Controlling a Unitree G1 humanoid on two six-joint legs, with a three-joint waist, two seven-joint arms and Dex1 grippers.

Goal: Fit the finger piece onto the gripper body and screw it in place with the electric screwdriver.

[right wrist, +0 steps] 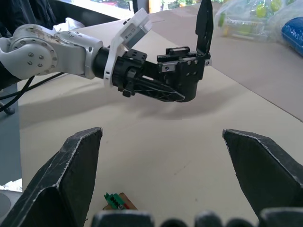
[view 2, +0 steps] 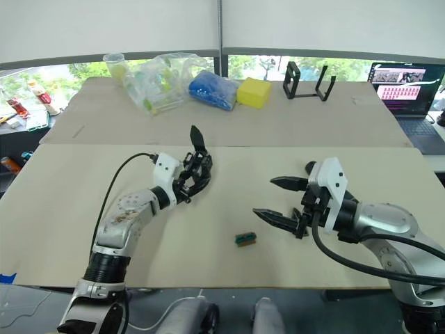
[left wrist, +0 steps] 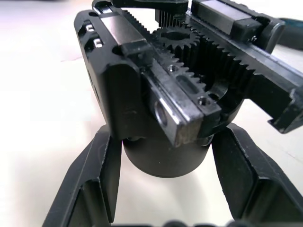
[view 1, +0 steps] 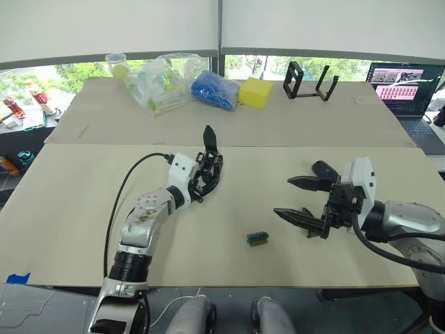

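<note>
Step in hand, as I read it: holding the gripper body ready, w/ the finger piece not yet fetched. Left gripper is clamped on the body's round base, lifted just off the tabletop, mid-left of the near table.

Right gripper hangs over the table's right side, tips spread wide apart, nothing between them.

Next move prob. calls for the right arm to find and pick the loose finger piece (can't make it out anywhere), then line it up on the body's bare rail. A dark rounded end shows just behind the right gripper, maybe the electric screwdriver, can't tell.

Body looks: black, chunky, one pointed finger upright on top; toothed racks and a centre gear show close up in the left wrist view. Small green-and-brown block lies near the front edge, between the arms.
</note>
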